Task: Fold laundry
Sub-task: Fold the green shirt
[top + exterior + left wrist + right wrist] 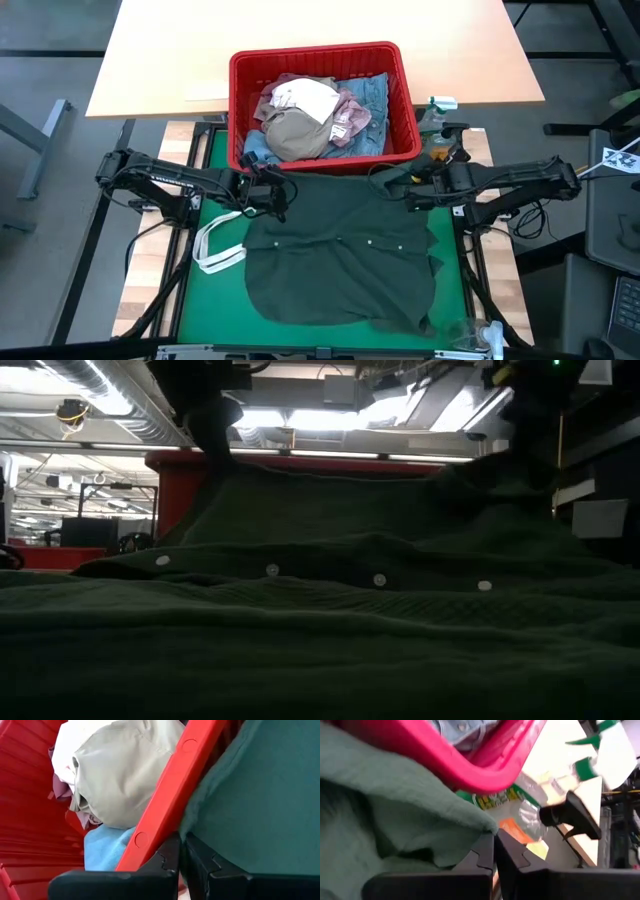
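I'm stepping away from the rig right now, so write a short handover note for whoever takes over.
Left gripper: shut, at the dark green top's far left corner by the red basket; whether it pinches cloth is unclear.
Right gripper: shut, at the top's far right corner, cloth bunched against its fingers.
The top's near part lies on the green mat, its far edge raised, buttons up, not yet folded.
Beige trousers, pink top and denim jeans wait in the basket.
Left: fold everything.

My high view is evenly bright; my low view is dim, backlit by ceiling lights (pixel 330 415); right wrist view blurred.
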